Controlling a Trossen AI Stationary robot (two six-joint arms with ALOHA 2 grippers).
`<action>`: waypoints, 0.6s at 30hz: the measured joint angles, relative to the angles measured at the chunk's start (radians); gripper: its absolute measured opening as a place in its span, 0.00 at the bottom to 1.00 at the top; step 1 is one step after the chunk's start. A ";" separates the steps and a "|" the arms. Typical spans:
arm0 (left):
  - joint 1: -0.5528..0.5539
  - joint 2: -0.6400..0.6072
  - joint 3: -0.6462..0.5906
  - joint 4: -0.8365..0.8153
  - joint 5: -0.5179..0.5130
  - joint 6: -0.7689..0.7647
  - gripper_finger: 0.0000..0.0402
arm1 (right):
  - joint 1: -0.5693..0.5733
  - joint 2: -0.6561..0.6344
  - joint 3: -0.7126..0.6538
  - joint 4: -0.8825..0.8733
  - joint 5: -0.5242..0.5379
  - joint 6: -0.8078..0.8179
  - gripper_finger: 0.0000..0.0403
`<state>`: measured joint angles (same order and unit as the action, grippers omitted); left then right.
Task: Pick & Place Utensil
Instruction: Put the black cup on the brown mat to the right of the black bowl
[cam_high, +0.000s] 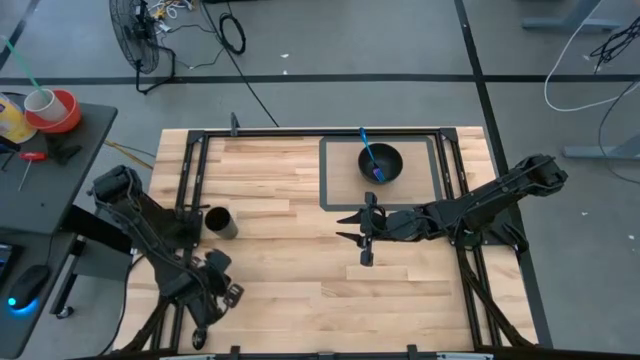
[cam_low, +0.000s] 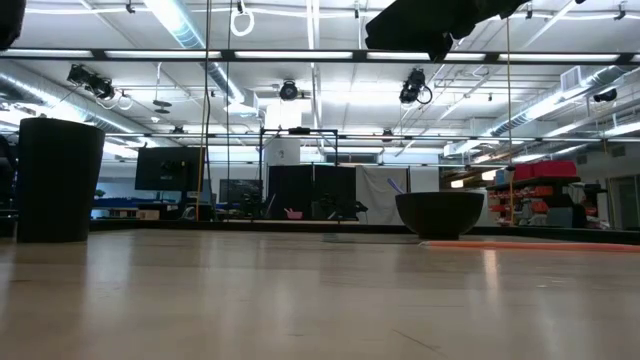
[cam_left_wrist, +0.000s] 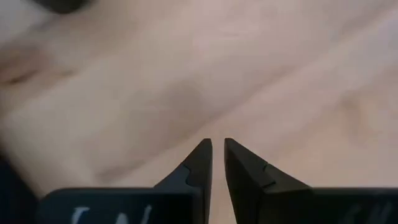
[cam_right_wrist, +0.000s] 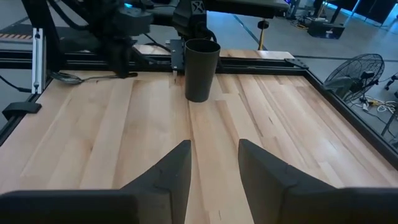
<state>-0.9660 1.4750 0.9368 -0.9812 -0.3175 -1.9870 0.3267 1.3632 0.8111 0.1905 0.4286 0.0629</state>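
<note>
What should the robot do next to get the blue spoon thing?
Probably swing the right gripper back toward the black bowl, where the blue utensil leans. That gripper hangs empty and open over bare wood beside the mat, and the left gripper is shut and much farther off.

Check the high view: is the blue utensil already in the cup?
No, the blue utensil lies in the black bowl on the mat, while the dark cup stands apart near the left arm.
</note>
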 joint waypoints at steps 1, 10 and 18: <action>-0.005 0.000 -0.011 -0.016 0.004 -0.023 0.13 | 0.000 0.000 0.000 0.000 0.000 0.000 0.34; -0.026 0.000 -0.102 -0.021 -0.049 -0.081 0.45 | 0.000 0.000 0.000 0.000 0.000 0.001 0.34; 0.014 0.000 -0.198 -0.042 -0.037 -0.124 0.87 | 0.000 0.000 0.000 0.000 0.000 0.004 0.34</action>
<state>-0.9522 1.4746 0.7385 -1.0237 -0.3541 -2.1105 0.3267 1.3632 0.8112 0.1902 0.4283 0.0664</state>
